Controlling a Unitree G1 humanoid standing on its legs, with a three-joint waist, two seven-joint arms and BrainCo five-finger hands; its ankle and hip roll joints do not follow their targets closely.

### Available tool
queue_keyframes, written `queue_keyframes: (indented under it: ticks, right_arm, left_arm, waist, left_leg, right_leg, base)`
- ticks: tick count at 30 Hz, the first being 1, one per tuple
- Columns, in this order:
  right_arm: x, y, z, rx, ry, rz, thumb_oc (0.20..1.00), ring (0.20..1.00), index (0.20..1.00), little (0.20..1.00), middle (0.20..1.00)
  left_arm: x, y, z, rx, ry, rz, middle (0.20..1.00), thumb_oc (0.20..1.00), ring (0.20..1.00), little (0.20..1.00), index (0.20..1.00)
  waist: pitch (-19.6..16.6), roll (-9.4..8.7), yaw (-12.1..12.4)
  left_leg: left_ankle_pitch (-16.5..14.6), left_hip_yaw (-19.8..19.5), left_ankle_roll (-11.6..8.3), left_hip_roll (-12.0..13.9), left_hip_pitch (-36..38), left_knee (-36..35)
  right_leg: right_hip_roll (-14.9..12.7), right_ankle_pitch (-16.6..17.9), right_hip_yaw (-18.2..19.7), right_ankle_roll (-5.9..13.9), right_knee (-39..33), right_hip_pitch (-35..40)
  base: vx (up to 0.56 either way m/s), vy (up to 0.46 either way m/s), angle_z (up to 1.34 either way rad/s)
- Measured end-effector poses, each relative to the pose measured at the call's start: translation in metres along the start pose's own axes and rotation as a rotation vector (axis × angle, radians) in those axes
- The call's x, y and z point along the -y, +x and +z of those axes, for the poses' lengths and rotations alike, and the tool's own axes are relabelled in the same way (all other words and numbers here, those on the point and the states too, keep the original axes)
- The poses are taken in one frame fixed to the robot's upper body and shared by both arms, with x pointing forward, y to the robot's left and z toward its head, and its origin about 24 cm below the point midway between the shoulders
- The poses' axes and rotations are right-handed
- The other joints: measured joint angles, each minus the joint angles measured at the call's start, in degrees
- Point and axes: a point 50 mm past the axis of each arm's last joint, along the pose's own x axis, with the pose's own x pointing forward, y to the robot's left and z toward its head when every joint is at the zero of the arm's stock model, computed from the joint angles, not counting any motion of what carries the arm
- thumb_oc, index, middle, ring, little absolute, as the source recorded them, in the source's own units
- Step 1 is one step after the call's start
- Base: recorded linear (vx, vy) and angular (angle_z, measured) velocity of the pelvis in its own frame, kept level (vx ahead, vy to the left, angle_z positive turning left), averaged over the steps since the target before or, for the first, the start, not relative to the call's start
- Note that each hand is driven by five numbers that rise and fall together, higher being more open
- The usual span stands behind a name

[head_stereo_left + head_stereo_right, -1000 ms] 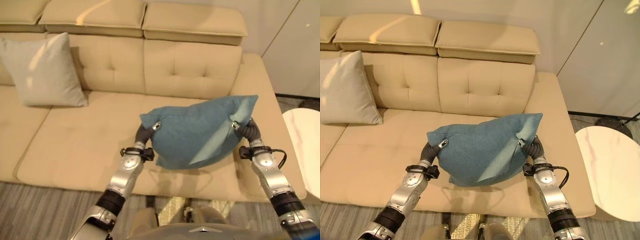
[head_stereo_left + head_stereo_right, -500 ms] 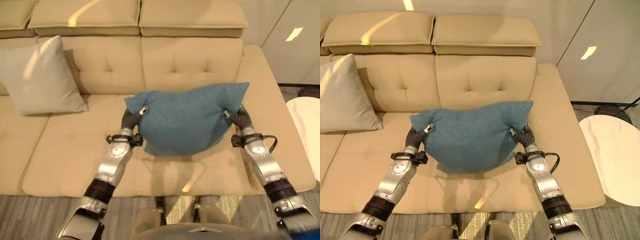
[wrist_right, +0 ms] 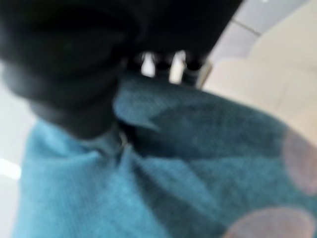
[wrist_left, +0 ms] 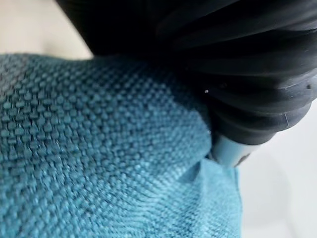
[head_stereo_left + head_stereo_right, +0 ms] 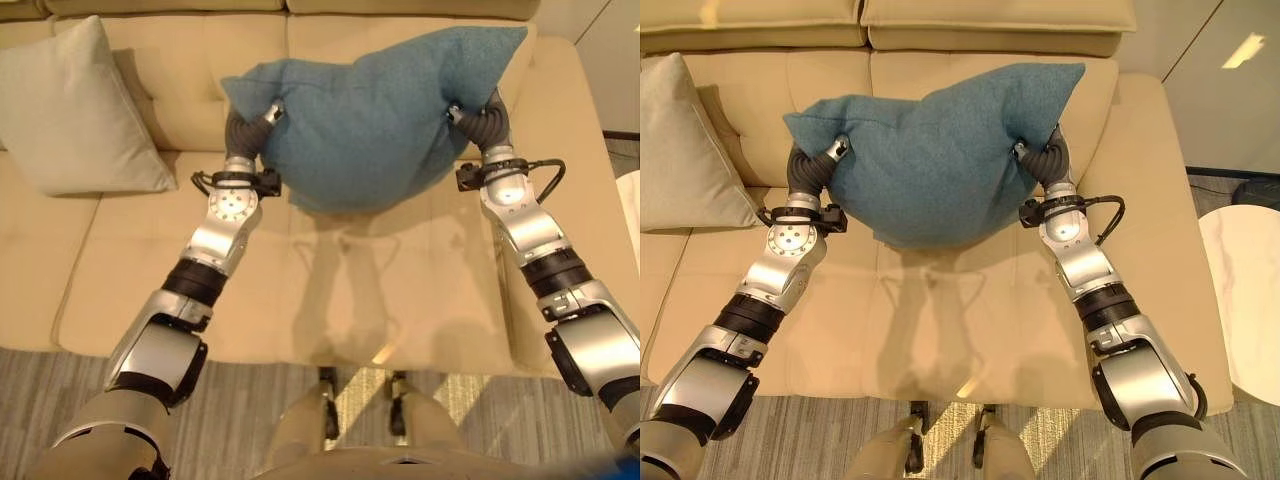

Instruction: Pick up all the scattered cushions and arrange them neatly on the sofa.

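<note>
Above the sofa seat: you see a blue cushion (image 5: pixel 375 120) held up between both hands, clear of the seat (image 5: pixel 380 280), its top corner reaching toward the backrest (image 5: pixel 940 75).

Left hand: your left hand (image 5: pixel 262 118) presses into the cushion's left edge, with a silver finger and the dark ribbed cover showing against the fabric. In the left wrist view the blue weave bunches against the dark cover (image 4: pixel 237 74) and one pale fingertip pokes out beside it; from that you cannot tell whether the fingers are curled round the cloth or lie flat.

Right hand: your right hand (image 5: pixel 468 118) meets the cushion's right edge at about the same height. In the right wrist view the fabric puckers into a fold just where the hand (image 3: pixel 74 89) touches it, yet the fingers are too blurred to read, so the grip cannot be told.

Blue cushion: it hangs plump and slightly tilted, its right corner higher than the left, and casts a shadow on the seat below.

Grey cushion: a pale grey cushion (image 5: pixel 75 110) leans upright against the backrest at the left end of the sofa, well apart from the blue one.

Sofa: beige, with a buttoned backrest and flat headrest pads (image 5: pixel 990 15) along the top.

Side table: a round white table (image 5: pixel 1250 290) stands just beside the sofa's right arm.

Floor: grey striped flooring (image 5: pixel 60 390) runs along the sofa's front edge.
</note>
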Motion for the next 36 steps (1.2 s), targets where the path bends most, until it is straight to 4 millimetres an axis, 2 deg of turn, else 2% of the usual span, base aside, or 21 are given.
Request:
queue_keyframes:
  ticks: [3, 7, 9, 10, 11, 12, 14, 17, 21, 22, 23, 24, 25, 27, 29, 32, 36]
  right_arm:
    - [-0.003, 0.004, 0.007, 0.020, -0.010, 0.008, 0.200, 0.200, 0.200, 0.200, 0.200]
    - [-0.007, 0.001, 0.001, 0.002, -0.050, 0.027, 0.200, 0.200, 0.200, 0.200, 0.200]
    - [-0.006, 0.002, -0.001, -0.005, -0.056, 0.025, 0.200, 0.200, 0.200, 0.200, 0.200]
    - [-0.007, 0.002, -0.001, -0.008, -0.058, 0.020, 0.200, 0.200, 0.200, 0.200, 0.200]
    - [-0.006, 0.002, 0.000, -0.007, -0.059, 0.019, 0.200, 0.200, 0.200, 0.200, 0.200]
    - [-0.009, 0.002, -0.001, -0.010, -0.065, 0.029, 0.200, 0.200, 0.200, 0.200, 0.200]
    - [-0.012, 0.000, -0.002, -0.013, -0.077, 0.043, 0.200, 0.200, 0.200, 0.200, 0.200]
    - [-0.010, 0.001, -0.008, -0.040, -0.088, 0.030, 0.200, 0.200, 0.200, 0.200, 0.200]
    - [-0.008, 0.008, 0.002, -0.011, -0.085, 0.017, 0.200, 0.200, 0.200, 0.200, 0.200]
    - [-0.007, 0.010, 0.004, -0.007, -0.087, 0.015, 0.200, 0.200, 0.200, 0.200, 0.200]
    - [-0.007, 0.012, 0.007, 0.001, -0.087, 0.012, 0.580, 0.580, 0.580, 0.580, 0.580]
    - [-0.006, 0.012, 0.008, 0.002, -0.087, 0.011, 0.768, 0.768, 0.768, 0.768, 0.768]
    - [-0.006, 0.015, 0.006, -0.012, -0.116, 0.011, 1.000, 1.000, 1.000, 1.000, 1.000]
    - [-0.002, 0.025, 0.009, -0.016, -0.184, 0.008, 1.000, 1.000, 1.000, 1.000, 1.000]
    - [0.002, 0.035, 0.024, 0.015, -0.195, -0.012, 1.000, 1.000, 1.000, 1.000, 1.000]
    - [0.010, 0.049, 0.040, 0.034, -0.245, -0.041, 1.000, 1.000, 1.000, 1.000, 1.000]
    - [0.020, 0.060, 0.055, 0.046, -0.297, -0.075, 1.000, 1.000, 1.000, 1.000, 1.000]
  left_arm:
    - [-0.006, 0.010, 0.008, 0.016, 0.027, 0.019, 0.200, 0.200, 0.200, 0.200, 0.200]
    - [-0.007, 0.010, 0.004, 0.001, 0.045, 0.021, 0.200, 0.200, 0.200, 0.200, 0.200]
    - [-0.007, 0.010, 0.004, 0.001, 0.045, 0.020, 0.200, 0.200, 0.200, 0.200, 0.200]
    - [-0.007, 0.010, 0.005, 0.004, 0.044, 0.018, 0.200, 0.200, 0.200, 0.200, 0.200]
    - [-0.007, 0.010, 0.004, -0.002, 0.038, 0.020, 0.200, 0.200, 0.200, 0.200, 0.200]
    - [-0.009, 0.010, 0.004, -0.002, 0.044, 0.024, 0.200, 0.200, 0.200, 0.200, 0.200]
    - [-0.011, 0.011, 0.006, 0.004, 0.056, 0.023, 0.200, 0.200, 0.200, 0.200, 0.200]
    - [-0.006, 0.010, 0.001, -0.014, 0.082, -0.001, 0.200, 0.200, 0.200, 0.200, 0.200]
    - [-0.011, 0.018, 0.006, -0.005, 0.110, 0.014, 0.200, 0.200, 0.200, 0.200, 0.200]
    - [-0.012, 0.020, 0.007, -0.005, 0.114, 0.022, 0.322, 0.322, 0.322, 0.322, 0.322]
    - [-0.013, 0.023, 0.011, 0.002, 0.117, 0.029, 1.000, 1.000, 1.000, 1.000, 1.000]
    - [-0.013, 0.024, 0.012, 0.006, 0.116, 0.030, 1.000, 1.000, 1.000, 1.000, 1.000]
    - [-0.015, 0.028, 0.011, -0.004, 0.140, 0.039, 1.000, 1.000, 1.000, 1.000, 1.000]
    - [-0.020, 0.038, 0.016, -0.011, 0.187, 0.059, 1.000, 1.000, 1.000, 1.000, 1.000]
    - [-0.023, 0.049, 0.034, 0.028, 0.207, 0.078, 1.000, 1.000, 1.000, 1.000, 1.000]
    - [-0.029, 0.063, 0.049, 0.031, 0.262, 0.106, 1.000, 1.000, 1.000, 1.000, 1.000]
    - [-0.042, 0.066, 0.052, 0.018, 0.300, 0.139, 1.000, 1.000, 1.000, 1.000, 1.000]
  waist:
    - [0.0, 0.02, -0.1]
    - [0.0, 0.00, -0.6]
    - [0.2, -0.33, -0.9]
    - [0.9, -1.95, -1.5]
    - [1.2, -2.38, -1.4]
    - [1.1, -1.60, -0.9]
    - [1.2, -1.79, -2.1]
    - [1.3, -1.82, -2.4]
    - [1.3, -1.77, -2.0]
    - [1.3, -1.77, -1.9]
    - [1.3, -1.77, -1.9]
    - [1.3, -1.77, -1.9]
    - [1.3, -1.77, -1.9]
    - [1.3, -1.68, -1.9]
    - [1.3, -1.62, -1.8]
    - [1.2, -1.57, -1.5]
    - [1.2, -1.57, -0.7]
  left_leg:
    - [0.2, -0.4, -0.28, 0.0, -1.9, -0.1]
    - [0.2, -0.5, -0.28, -0.1, -3.1, 0.2]
    - [0.0, -0.6, -0.50, -0.6, -4.9, 3.2]
    - [-1.7, -0.7, -0.87, -1.7, -9.6, 8.2]
    - [-0.6, -0.9, -0.30, -1.5, -8.9, 1.9]
    - [8.8, -1.1, -0.58, 1.4, -7.4, -2.8]
    - [8.2, -2.1, -0.70, 1.1, -7.1, -3.9]
    - [8.2, -2.2, -0.71, -0.7, -7.2, -4.1]
    - [8.2, -2.2, -0.73, -1.4, -8.3, -4.1]
    - [8.2, -2.2, -0.73, -1.2, -8.6, -4.1]
    - [8.2, -2.3, -0.75, -0.9, -9.2, -4.0]
    - [8.2, -2.3, -0.76, -0.8, -9.4, -4.1]
    - [8.2, -2.4, -0.77, -0.7, -9.6, -4.0]
    - [8.2, -2.8, -0.81, -0.5, -10.6, -3.8]
    - [8.2, -3.3, -0.92, -0.1, -12.4, -3.9]
    - [9.2, -4.1, -2.35, 0.0, -14.6, -4.0]
    - [9.3, -5.2, -2.47, -0.1, -16.1, -3.0]
  right_leg:
    - [0.0, 0.2, -0.1, -0.26, -0.2, -1.9]
    - [0.0, 0.6, 0.1, -0.68, -1.3, -2.4]
    - [-0.6, 0.9, 0.2, -1.05, -1.5, -2.5]
    - [-2.5, 1.2, 1.3, -1.57, -1.5, -2.7]
    - [-2.7, 1.2, 1.8, -1.57, -1.5, -2.9]
    - [-0.9, 0.6, 2.4, -0.61, -1.4, -3.3]
    - [-1.4, 0.9, 3.2, 1.23, -1.0, -4.1]
    - [-3.6, -0.1, 3.3, 3.50, 1.2, -5.7]
    - [-4.0, 0.2, 3.3, 4.36, -0.8, -5.7]
    - [-3.8, 0.4, 3.3, 4.43, -1.1, -5.9]
    - [-3.5, 0.6, 3.2, 4.41, -1.2, -6.4]
    - [-3.3, 0.6, 3.2, 4.37, -1.2, -6.6]
    - [-3.2, 0.6, 3.2, 4.42, -1.1, -6.8]
    - [-3.0, 0.7, 3.1, 4.49, -1.1, -7.7]
    - [-2.5, 1.1, 2.8, 4.44, -0.9, -9.6]
    - [-2.5, 1.6, 1.8, 4.17, -0.6, -11.5]
    - [-2.7, 0.9, 1.5, 5.11, 1.2, -13.1]
  base:
    - [0.00, 0.000, 0.00]
    - [0.00, 0.008, 0.02]
    - [0.00, 0.022, 0.19]
    - [0.00, 0.013, 0.11]
    - [-0.02, 0.020, -0.30]
    - [-0.02, 0.016, -0.57]
    - [-0.03, 0.014, -0.28]
    - [-0.05, 0.019, -0.01]
    - [-0.01, 0.005, 0.01]
    - [0.00, 0.000, 0.00]
    - [-0.01, 0.000, -0.03]
    - [0.00, 0.000, 0.00]
    - [-0.02, -0.009, -0.04]
    - [-0.02, -0.015, -0.03]
    - [-0.01, -0.011, 0.02]
    - [-0.02, -0.028, 0.11]
    - [-0.01, -0.007, 0.07]
